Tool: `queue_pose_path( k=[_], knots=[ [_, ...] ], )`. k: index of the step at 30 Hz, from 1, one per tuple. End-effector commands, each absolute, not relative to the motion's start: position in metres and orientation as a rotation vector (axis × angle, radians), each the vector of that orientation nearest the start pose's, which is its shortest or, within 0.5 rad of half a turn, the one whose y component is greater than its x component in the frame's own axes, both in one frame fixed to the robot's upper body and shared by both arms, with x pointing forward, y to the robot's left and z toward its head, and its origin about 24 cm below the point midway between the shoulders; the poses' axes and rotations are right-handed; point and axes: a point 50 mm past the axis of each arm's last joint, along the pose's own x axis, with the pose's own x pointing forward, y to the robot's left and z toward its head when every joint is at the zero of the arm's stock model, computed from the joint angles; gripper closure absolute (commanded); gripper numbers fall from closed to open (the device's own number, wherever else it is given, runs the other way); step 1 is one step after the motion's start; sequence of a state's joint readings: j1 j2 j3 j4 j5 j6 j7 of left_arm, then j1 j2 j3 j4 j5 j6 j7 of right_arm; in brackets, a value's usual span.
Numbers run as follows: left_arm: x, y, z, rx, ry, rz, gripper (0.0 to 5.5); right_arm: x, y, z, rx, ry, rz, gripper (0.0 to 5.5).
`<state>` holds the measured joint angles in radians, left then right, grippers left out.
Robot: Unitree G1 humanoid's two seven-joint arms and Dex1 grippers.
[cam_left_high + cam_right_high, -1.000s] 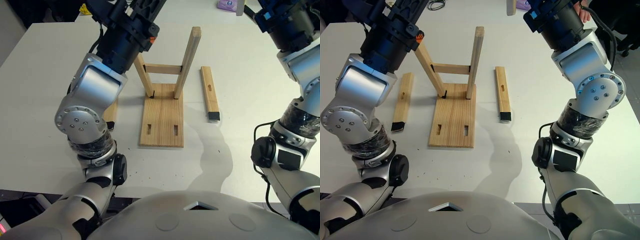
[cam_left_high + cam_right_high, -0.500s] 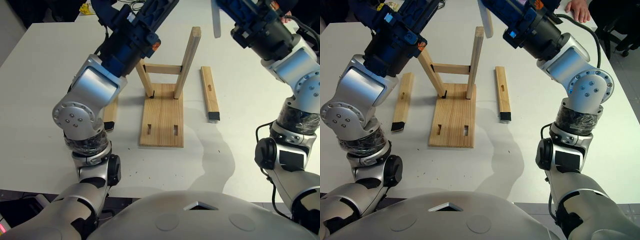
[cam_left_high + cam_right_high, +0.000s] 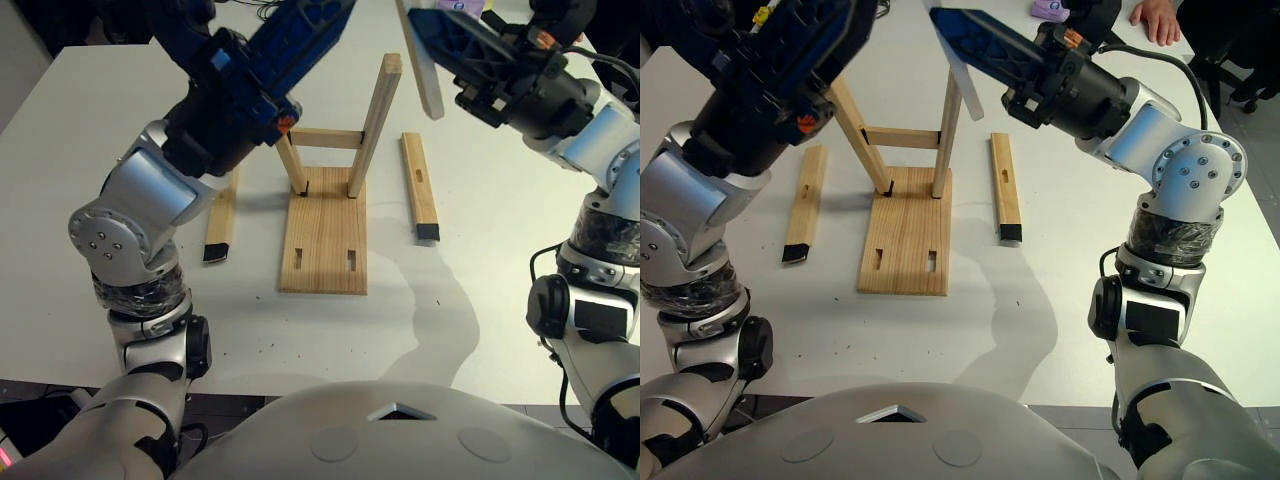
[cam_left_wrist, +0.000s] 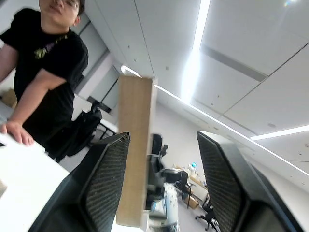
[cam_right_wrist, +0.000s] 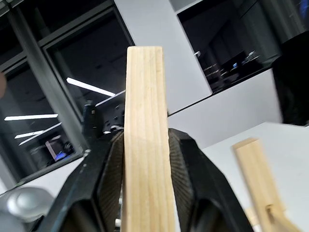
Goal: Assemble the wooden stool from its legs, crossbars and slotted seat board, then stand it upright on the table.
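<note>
Seat board (image 3: pixel 325 245) lies flat on the table (image 3: pixel 90 150). Two upright legs (image 3: pixel 372 125) plus joined crossbar (image 3: pixel 325 138) are slotted in its far end. Loose legs (image 3: pixel 420 185) lie either side of the board, not yet fitted. Right gripper (image 3: pixel 440 35) pinches spare crossbar (image 3: pixel 428 80) above the board; left gripper (image 4: pixel 164 140) is spread and empty. Roughly half done.

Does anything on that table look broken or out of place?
Nothing looks broken or spilled. Assembly is just half done: the seat board lies flat with two legs standing in it, two slots empty, and two loose legs lying either side. The right gripper holds a wooden bar aloft.
</note>
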<state>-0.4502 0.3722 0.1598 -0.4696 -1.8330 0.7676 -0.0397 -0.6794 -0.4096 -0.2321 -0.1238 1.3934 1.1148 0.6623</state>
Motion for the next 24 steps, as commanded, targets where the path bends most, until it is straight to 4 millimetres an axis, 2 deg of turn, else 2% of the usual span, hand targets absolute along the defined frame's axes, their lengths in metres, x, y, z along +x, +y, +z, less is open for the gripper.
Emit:
queue_pose_path(
  k=[1,15,24],
  knots=[
    [0.23,0.121,0.238,-0.895,0.007,-1.25,2.93,0.261,-0.128,0.245,0.606,0.052,1.598,4.18],
    [0.223,0.124,0.229,-0.675,0.086,-1.34,2.93,0.259,-0.12,0.237,0.467,0.159,1.729,4.18],
    [0.217,0.126,0.226,-0.642,0.065,-1.374,2.93,0.261,-0.124,0.226,0.441,0.214,1.725,4.18]
  ],
)
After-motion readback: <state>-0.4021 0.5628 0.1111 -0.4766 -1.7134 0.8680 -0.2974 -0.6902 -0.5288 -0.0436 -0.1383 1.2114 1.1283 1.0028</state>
